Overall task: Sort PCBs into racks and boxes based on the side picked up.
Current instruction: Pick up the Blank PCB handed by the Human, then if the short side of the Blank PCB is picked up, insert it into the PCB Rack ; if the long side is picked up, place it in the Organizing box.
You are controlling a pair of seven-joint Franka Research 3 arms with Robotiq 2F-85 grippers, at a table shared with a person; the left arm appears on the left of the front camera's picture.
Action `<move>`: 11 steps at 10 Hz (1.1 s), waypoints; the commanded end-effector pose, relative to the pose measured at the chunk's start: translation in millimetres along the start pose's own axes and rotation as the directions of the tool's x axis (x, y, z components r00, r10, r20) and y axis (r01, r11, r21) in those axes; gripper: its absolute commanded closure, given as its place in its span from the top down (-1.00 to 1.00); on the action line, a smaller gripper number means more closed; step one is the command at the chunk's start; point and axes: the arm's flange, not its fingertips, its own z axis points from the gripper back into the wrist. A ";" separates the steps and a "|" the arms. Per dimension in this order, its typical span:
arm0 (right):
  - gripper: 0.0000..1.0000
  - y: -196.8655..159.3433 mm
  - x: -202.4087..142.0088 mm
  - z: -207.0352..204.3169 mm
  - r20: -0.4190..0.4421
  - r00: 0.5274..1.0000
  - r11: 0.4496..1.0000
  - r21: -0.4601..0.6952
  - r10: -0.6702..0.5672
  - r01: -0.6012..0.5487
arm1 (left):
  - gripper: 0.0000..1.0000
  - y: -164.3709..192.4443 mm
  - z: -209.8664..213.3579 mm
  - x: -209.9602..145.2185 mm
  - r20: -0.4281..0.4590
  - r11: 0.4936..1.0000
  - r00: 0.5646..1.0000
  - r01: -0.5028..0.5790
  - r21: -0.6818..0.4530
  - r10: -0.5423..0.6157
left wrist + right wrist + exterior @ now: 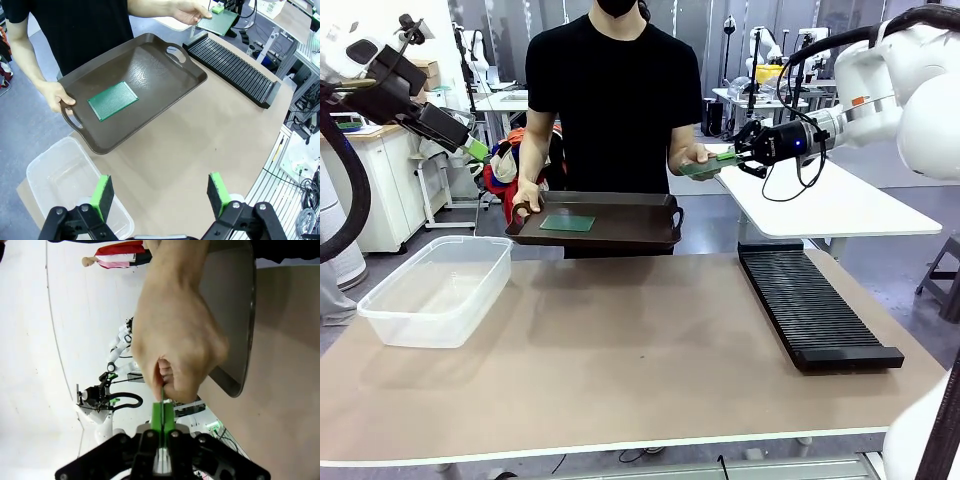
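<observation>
While the person's outstretched hand (692, 157) grips 1 end of a thin, flat green PCB (706, 167) beyond the table's far right corner, the right gripper (732, 160) is clamped on the board's other end. Its 2 green pads (157, 415) are pressed together, and the board shows edge-on as a slim sliver between them. The person's other hand (526, 200) holds a dark brown, glossy tray (620, 238) by a cut-out handle at the far edge of the matte tan table (620, 360). A loose PCB (567, 222), a green rectangle with a fine dotted grid, lies flat on the tray's left half. The left gripper (162, 192) hangs high over the table's left side, its 2 fingers (102, 196) spread wide, each faced with a bright green pad. Below it on the left sits the clear, translucent box (382, 312) with its rounded rim. On the right lies the long, low black rack (815, 300), ribbed with narrow parallel slots.
</observation>
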 end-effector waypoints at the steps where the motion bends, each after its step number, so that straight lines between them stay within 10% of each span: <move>1: -1.00 3.4 5.2 2.1 -0.024 0.999 0.999 0.043 -0.023 0.024 | 1.00 0.5 0.0 -2.2 -0.002 1.000 1.000 -0.002 -0.012 0.002; 11: -1.00 -3.5 -1.3 0.1 -0.029 0.999 1.000 0.018 -0.017 0.017 | 1.00 0.5 0.0 -2.2 -0.002 1.000 1.000 -0.002 -0.012 0.002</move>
